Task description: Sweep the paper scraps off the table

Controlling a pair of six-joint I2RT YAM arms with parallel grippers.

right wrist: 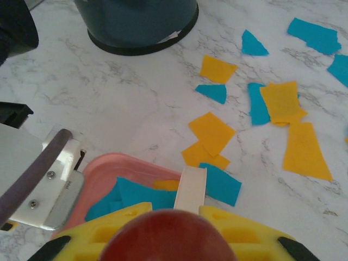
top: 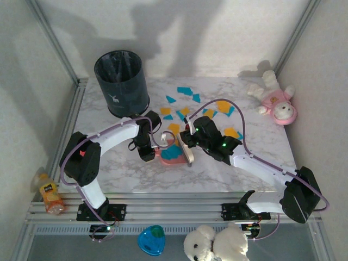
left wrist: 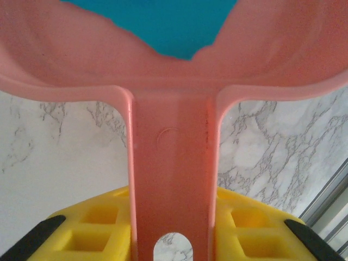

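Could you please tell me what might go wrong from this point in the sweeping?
The left tool and right tool sit very close over the pink dustpan, so a stroke of the brush could knock an arm or shove the pan. The pan already carries teal paper scraps; tilting it may spill them. Many more lie spread across the table, and hasty strokes might scatter them.

Overhead view looks down on table (top: 141,176); 2 close wrist views share dustpan (left wrist: 171,141).

Soft light on the table (top: 128,173), blurry foregrounds
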